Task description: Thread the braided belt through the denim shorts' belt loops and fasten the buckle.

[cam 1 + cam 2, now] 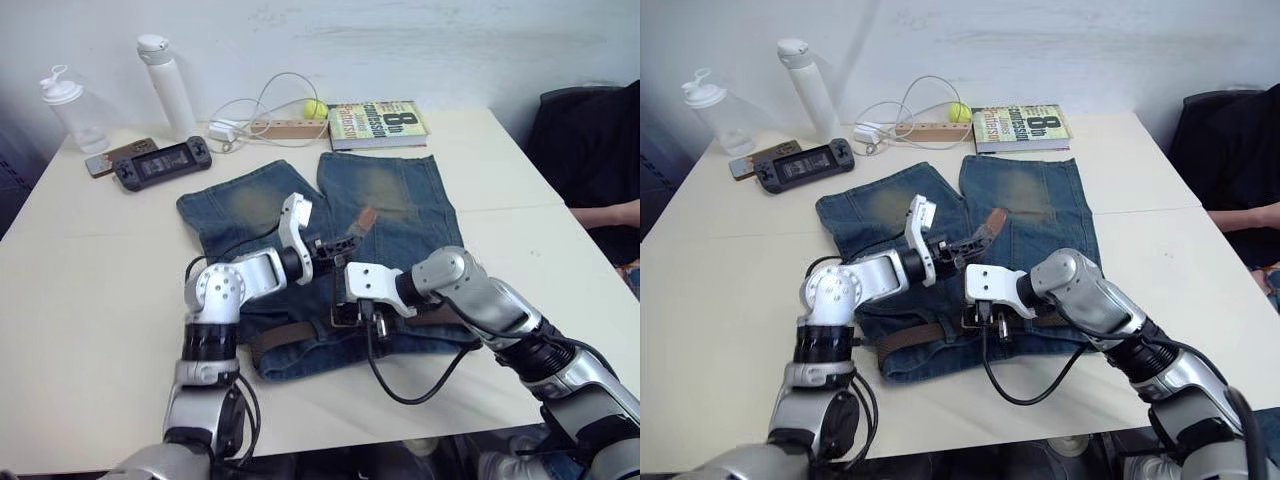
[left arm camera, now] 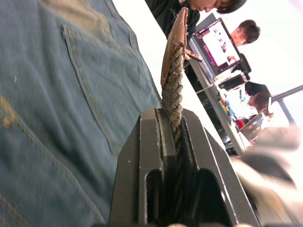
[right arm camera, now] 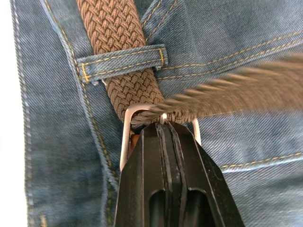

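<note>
With left gripper (image 1: 345, 240) jaws clenched on braided belt (image 2: 173, 90) tip, right gripper (image 3: 163, 126) jaws clamping buckle (image 3: 127, 137): fastening step, pull tip through, seat prong.

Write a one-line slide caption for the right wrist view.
Right pincer clamps the silver buckle as the braided belt runs under a belt loop on the denim shorts.

The book (image 1: 378, 123) at the table's far edge bears a large "8th" on its cover. Its other cover words include "Confession" and "Patterson", and nothing else carries legible text
</note>
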Robot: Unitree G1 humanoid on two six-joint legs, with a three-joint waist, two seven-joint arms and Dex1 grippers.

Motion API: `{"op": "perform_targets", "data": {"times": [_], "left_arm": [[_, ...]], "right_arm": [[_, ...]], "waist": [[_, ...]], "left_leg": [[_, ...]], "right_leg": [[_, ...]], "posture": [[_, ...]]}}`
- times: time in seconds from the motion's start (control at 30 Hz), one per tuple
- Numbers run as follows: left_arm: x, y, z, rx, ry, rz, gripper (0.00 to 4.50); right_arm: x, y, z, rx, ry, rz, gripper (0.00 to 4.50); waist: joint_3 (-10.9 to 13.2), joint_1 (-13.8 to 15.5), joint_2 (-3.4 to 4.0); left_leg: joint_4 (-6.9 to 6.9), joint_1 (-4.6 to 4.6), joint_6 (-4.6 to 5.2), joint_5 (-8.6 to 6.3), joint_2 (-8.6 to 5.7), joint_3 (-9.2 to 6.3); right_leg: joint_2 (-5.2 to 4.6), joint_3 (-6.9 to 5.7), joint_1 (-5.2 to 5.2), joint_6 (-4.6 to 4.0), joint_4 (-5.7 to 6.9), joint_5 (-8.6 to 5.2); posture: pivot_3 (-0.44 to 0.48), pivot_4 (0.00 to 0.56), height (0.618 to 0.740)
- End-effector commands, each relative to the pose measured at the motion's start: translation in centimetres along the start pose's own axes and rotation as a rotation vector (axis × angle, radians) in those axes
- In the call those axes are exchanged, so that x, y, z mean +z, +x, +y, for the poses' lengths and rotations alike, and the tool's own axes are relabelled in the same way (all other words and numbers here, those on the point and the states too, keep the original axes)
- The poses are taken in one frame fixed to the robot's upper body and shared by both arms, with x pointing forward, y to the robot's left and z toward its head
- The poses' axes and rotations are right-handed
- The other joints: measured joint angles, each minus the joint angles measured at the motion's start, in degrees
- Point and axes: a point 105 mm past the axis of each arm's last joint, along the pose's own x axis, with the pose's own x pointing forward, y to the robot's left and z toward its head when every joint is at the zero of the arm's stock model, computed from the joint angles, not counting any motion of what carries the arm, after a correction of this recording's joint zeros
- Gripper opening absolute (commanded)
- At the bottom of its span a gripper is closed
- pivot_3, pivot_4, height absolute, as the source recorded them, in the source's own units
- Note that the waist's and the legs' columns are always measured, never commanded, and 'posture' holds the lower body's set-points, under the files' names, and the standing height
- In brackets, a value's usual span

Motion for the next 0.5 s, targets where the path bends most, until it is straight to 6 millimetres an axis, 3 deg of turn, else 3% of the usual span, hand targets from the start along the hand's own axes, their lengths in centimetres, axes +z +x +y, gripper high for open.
{"op": "perform_targets", "data": {"times": [0.03, 0.27, 0.5], "left_arm": [[5.0, 1.5, -4.2, -0.161, 0.105, -0.113, 0.00], [5.5, 5.6, -8.4, -0.303, 0.216, -0.008, 0.00], [2.9, 8.4, -10.0, -0.366, 0.253, 0.127, 0.00]], "right_arm": [[-5.4, 2.9, 3.8, 0.127, 0.062, 0.208, 0.11], [-5.6, 3.3, 5.4, 0.185, 0.062, 0.220, 0.11], [-5.5, 3.4, 5.9, 0.193, 0.038, 0.225, 0.11]], "waist": [[0.0, 0.0, 0.00], [0.0, 0.1, 0.01], [0.0, 0.3, 0.02]], "left_leg": [[-0.02, 0.02, 0.00, 0.00, 0.00, -0.01], [-0.07, -0.08, 0.00, 0.01, -0.03, -0.21], [-0.11, -0.10, 0.04, 0.02, -0.08, -0.43]], "right_leg": [[-0.01, 0.00, 0.01, 0.00, 0.00, 0.00], [-0.03, -0.14, 0.05, 0.05, -0.23, 0.04], [-0.05, -0.29, 0.21, 0.15, -0.46, 0.09]], "posture": [[0.000, 0.150, 0.740], [0.000, 0.150, 0.740], [0.000, 0.150, 0.740]]}}
